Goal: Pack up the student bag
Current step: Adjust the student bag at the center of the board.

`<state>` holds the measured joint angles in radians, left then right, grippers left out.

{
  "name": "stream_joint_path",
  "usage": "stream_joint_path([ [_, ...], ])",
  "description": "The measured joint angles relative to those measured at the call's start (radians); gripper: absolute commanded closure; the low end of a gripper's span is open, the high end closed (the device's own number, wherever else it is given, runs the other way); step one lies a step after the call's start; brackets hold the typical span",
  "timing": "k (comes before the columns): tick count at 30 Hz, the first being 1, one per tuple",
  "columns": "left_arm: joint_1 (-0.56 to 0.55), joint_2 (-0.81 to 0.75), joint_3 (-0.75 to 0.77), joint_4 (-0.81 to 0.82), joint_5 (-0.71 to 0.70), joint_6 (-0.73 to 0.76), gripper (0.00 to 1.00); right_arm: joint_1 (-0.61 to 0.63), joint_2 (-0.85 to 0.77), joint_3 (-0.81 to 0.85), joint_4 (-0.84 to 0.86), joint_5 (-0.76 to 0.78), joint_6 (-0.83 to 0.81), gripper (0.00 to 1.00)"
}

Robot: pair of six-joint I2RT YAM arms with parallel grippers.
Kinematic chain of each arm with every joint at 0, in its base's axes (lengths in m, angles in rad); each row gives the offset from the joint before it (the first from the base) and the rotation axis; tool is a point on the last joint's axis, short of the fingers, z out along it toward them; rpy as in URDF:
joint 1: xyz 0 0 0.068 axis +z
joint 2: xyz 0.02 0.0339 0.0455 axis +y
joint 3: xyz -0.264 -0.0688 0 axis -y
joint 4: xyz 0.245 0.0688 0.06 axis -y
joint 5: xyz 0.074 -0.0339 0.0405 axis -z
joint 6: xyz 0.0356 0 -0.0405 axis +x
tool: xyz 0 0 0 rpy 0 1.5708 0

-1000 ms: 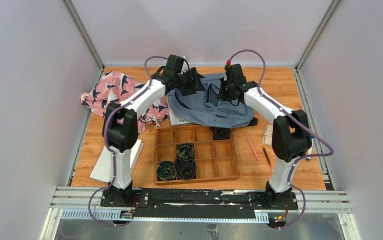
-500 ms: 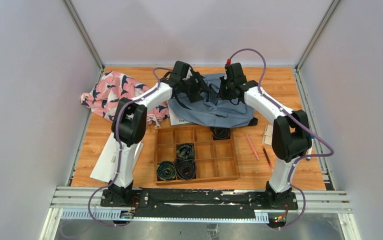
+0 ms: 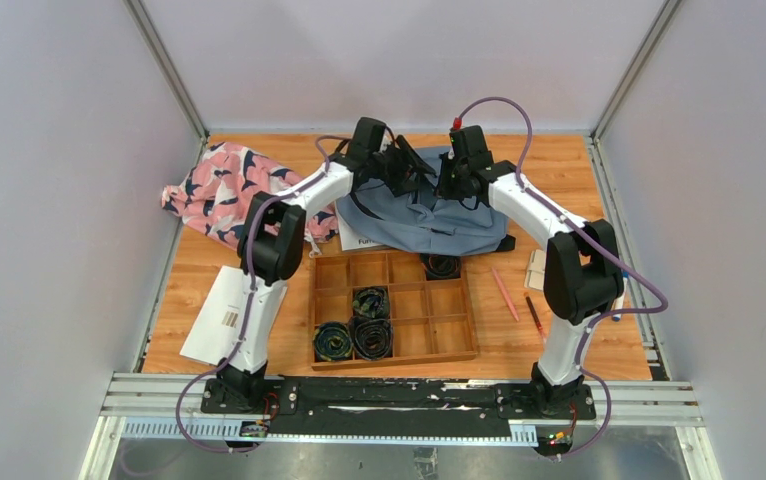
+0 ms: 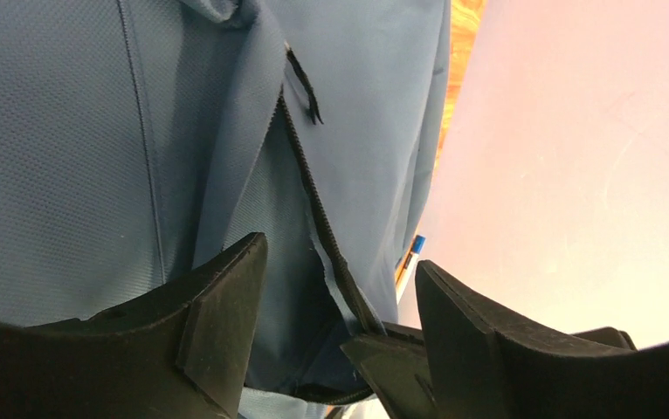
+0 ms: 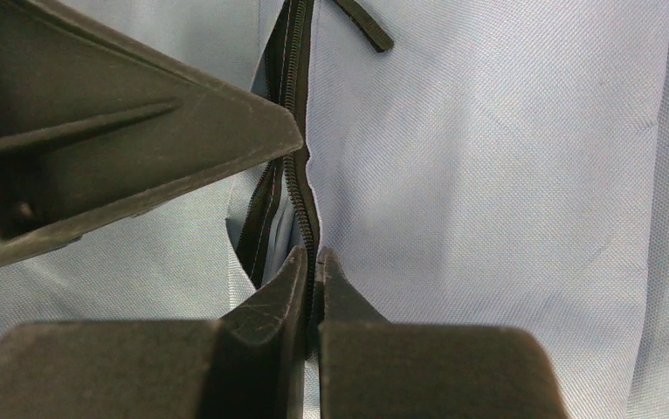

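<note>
The slate-blue student bag (image 3: 424,215) lies at the back middle of the table, its dark zipper (image 5: 294,87) partly parted. My right gripper (image 3: 451,186) is on the bag's top; in the right wrist view it (image 5: 312,260) is shut on the zipper edge of the bag (image 5: 506,175). My left gripper (image 3: 414,172) is just left of it. In the left wrist view it (image 4: 340,279) is open over the bag (image 4: 69,131), with the zipper (image 4: 305,183) running down between its jaws. One left finger (image 5: 95,131) shows in the right wrist view.
A pink cloth with navy shapes (image 3: 221,185) lies at the back left. A wooden tray (image 3: 449,335) in front of the bag holds several dark rolled items (image 3: 371,300). A white booklet (image 3: 221,318) lies front left, a paper (image 3: 357,238) under the bag, and pencils (image 3: 505,292) to the right.
My left arm has swung right, bringing its gripper over the bag beside the right gripper. The right gripper has stayed in place on the zipper.
</note>
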<state>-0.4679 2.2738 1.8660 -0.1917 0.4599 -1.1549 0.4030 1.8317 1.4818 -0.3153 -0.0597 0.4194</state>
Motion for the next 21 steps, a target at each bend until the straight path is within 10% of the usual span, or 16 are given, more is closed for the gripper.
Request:
stream_joint_path([
  [7,-0.002,0.068,0.060,-0.020,0.003,-0.026,0.43,0.000,0.000,0.000,0.000,-0.001,0.002,0.89],
  [14,-0.014,0.105,0.063,0.022,0.005,-0.085,0.79,0.000,-0.007,0.000,-0.001,-0.011,-0.002,0.37],
  [21,-0.014,0.156,0.193,0.031,0.027,-0.085,1.00,-0.068,-0.224,-0.160,-0.029,0.110,-0.019,0.32],
])
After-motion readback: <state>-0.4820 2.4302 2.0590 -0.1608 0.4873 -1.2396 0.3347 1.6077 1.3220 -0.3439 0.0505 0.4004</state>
